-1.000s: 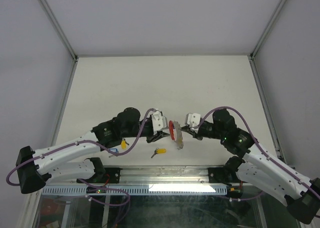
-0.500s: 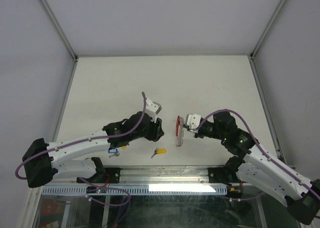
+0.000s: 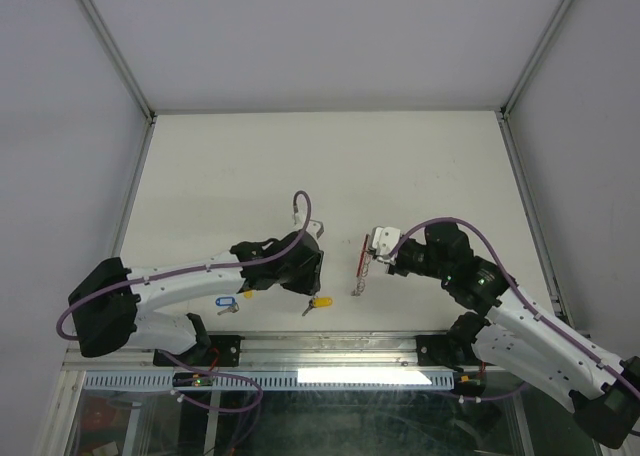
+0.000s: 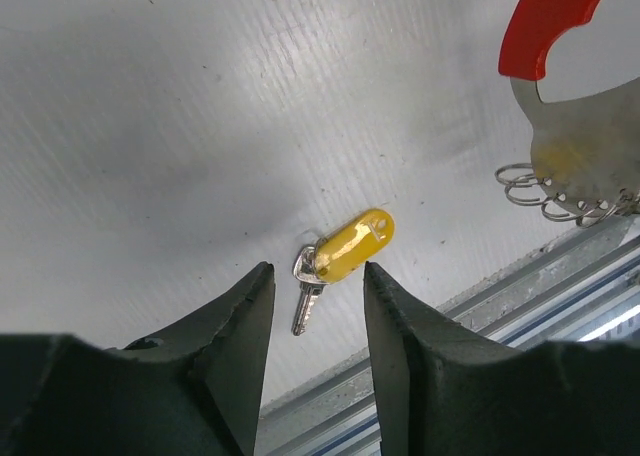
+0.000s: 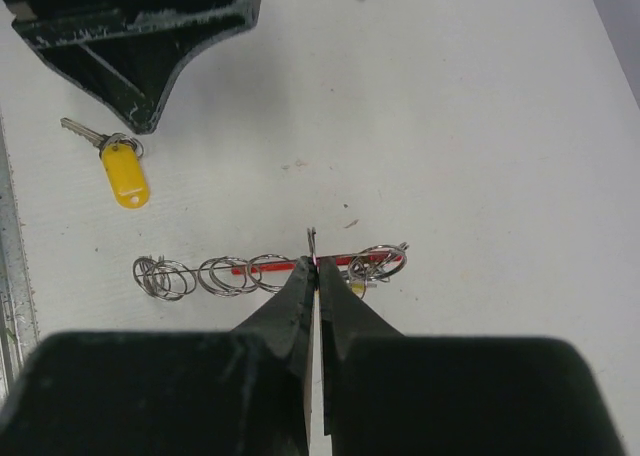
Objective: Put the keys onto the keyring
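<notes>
My right gripper [image 5: 315, 264] is shut on the keyring [image 5: 262, 272], which it holds edge-on well above the table. The keyring's red band [image 4: 555, 16] and its row of silver rings [image 4: 530, 191] also show in the left wrist view. In the top view the keyring [image 3: 363, 261] hangs at the right gripper [image 3: 374, 257]. A key with a yellow tag [image 4: 350, 246] lies flat on the table near the front edge. My left gripper [image 4: 315, 268] is open and empty, and hovers right over this key [image 3: 320, 302]. The yellow-tagged key also shows in the right wrist view [image 5: 122, 172].
A key with a blue tag [image 3: 225, 301] lies by the left arm near the front edge. The metal rail [image 3: 330, 351] of the table's front edge runs just beyond the yellow key. The left gripper body [image 5: 130, 36] stands close to the keyring.
My left arm has swung away from the keyring and toward the front edge, and now points down over the yellow key. The right gripper has turned the keyring edge-on.
</notes>
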`<state>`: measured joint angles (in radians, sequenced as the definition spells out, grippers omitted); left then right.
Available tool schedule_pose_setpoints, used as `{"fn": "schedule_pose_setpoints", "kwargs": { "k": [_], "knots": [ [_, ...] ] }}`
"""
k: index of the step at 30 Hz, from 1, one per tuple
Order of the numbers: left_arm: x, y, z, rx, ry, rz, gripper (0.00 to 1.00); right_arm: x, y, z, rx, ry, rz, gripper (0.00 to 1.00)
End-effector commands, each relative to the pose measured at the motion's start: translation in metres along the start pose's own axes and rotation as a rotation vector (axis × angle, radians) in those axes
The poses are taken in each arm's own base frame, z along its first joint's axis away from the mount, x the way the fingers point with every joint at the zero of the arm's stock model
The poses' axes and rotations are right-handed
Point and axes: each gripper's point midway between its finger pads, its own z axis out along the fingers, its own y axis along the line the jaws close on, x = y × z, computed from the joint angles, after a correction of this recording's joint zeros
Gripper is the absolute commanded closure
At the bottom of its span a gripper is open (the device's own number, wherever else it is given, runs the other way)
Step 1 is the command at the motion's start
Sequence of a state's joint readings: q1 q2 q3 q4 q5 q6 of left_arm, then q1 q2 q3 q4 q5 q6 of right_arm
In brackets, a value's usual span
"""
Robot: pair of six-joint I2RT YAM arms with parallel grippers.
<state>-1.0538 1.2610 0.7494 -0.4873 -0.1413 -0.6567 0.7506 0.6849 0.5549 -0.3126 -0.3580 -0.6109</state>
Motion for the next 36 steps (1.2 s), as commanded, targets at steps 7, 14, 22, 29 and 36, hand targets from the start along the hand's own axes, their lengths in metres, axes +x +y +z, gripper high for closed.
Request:
{"fn": "schedule_pose_setpoints", "kwargs": {
  "k": [7,14,22,29,36],
  "knots": [
    [0.012,-0.019,0.016,0.005,0.089,0.001,0.66,-0.029,-0.015,-0.005,0.043,-0.074,-0.009,1.00],
    [0.020,-0.017,0.028,-0.009,0.132,0.015,0.72,-0.030,-0.014,-0.004,0.032,-0.076,-0.004,1.00],
    [0.031,-0.016,0.034,-0.008,0.169,0.022,0.75,-0.031,-0.013,-0.003,0.024,-0.079,0.000,1.00],
    [0.035,-0.016,0.037,-0.010,0.184,0.032,0.80,-0.032,-0.013,-0.003,0.023,-0.081,0.000,1.00],
    [0.040,-0.014,0.039,-0.019,0.197,0.037,0.85,-0.031,-0.011,-0.003,0.020,-0.078,0.007,1.00]
  ]
}}
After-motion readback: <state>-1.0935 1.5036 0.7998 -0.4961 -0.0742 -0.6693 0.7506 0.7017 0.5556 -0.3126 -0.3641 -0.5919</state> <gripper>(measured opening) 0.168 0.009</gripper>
